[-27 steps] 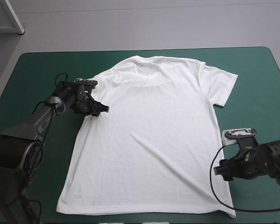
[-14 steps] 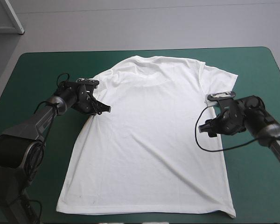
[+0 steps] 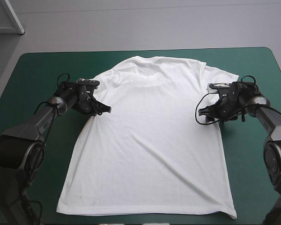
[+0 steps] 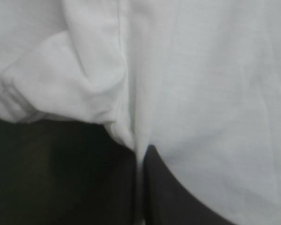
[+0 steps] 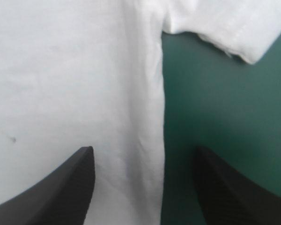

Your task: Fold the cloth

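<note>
At T-shirt [image 3: 150,140] right edge, right hand [image 5: 143,154] arrived, fingers [image 5: 70,187] apart

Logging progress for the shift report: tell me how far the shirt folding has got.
Done: the T-shirt lies spread flat on the teal-green cover. In hand: the left gripper is shut on the T-shirt beside its sleeve; the right gripper is open, straddling the opposite side edge. To do: every fold; none shows yet.
</note>
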Controlling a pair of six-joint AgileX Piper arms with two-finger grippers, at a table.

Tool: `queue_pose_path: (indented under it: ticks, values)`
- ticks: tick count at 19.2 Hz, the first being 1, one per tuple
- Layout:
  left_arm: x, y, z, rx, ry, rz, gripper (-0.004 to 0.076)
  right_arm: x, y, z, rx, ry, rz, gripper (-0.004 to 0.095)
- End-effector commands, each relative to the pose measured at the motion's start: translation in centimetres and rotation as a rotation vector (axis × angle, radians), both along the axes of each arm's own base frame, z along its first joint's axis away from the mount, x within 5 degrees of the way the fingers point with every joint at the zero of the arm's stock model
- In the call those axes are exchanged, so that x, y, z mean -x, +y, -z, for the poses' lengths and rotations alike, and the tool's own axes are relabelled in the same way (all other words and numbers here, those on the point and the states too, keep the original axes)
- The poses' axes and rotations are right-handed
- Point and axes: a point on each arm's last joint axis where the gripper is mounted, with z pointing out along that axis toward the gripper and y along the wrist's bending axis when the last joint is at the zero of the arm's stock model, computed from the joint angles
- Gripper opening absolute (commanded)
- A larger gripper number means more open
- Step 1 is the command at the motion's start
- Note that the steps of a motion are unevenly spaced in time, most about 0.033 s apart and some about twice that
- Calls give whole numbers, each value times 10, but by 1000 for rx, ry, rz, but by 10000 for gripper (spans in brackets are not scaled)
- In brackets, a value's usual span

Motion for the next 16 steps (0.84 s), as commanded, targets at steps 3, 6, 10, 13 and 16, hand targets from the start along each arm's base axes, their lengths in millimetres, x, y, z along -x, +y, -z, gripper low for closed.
queue_pose_path:
  ticks: [3,6,10,13,16]
  values:
    - [3,6,-4,-40,13,7,-6,-12,0,-10,-39,-131,27,426]
    - [2,5,-4,-39,5,7,-7,-15,-1,-5,-30,-131,24,90]
    - [-2,8,-26,-60,-60,-3,-7,-16,-2,-29,-13,-205,7,-19]
    - [2,10,-81,-45,-166,-16,-6,-10,-3,-83,-1,-286,-15,-19]
    - [13,15,-141,-55,-279,-23,-7,7,-5,-144,6,-382,-25,-19]
